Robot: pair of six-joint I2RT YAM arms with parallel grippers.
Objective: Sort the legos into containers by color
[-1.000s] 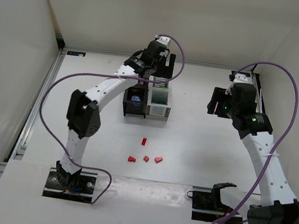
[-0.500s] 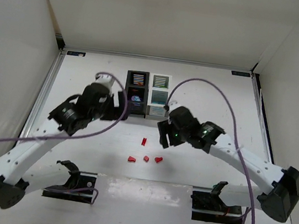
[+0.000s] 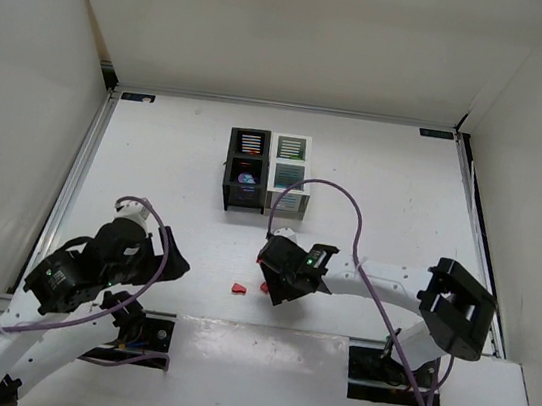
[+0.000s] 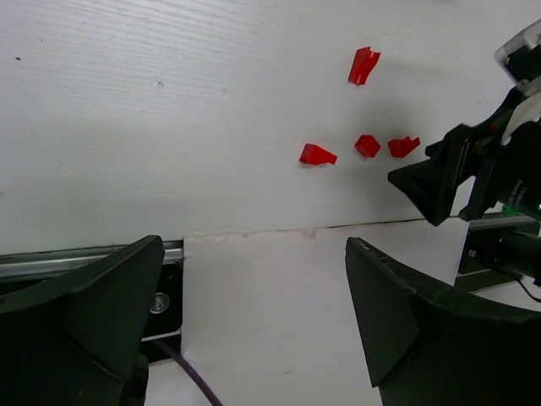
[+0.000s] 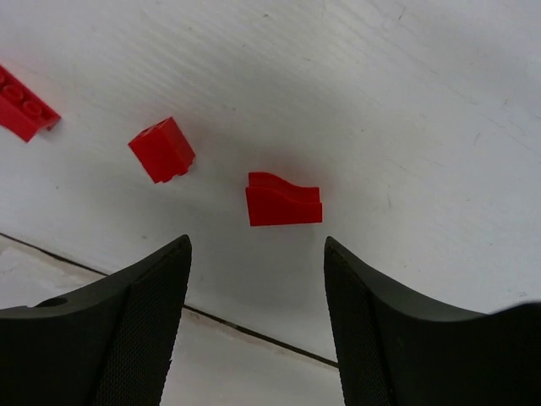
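A white table (image 3: 404, 191) fills the enclosure, closed in by plain white walls (image 3: 295, 35) at the back and on both sides. A metal rail (image 3: 72, 185) runs along its left edge. At the near edge a white board (image 3: 260, 353) meets the table at a thin seam (image 4: 254, 234). Two small dark tags (image 3: 136, 97) sit at the far edge, perhaps labels.

No readable text, labels, brands or numbers on anything in any view.
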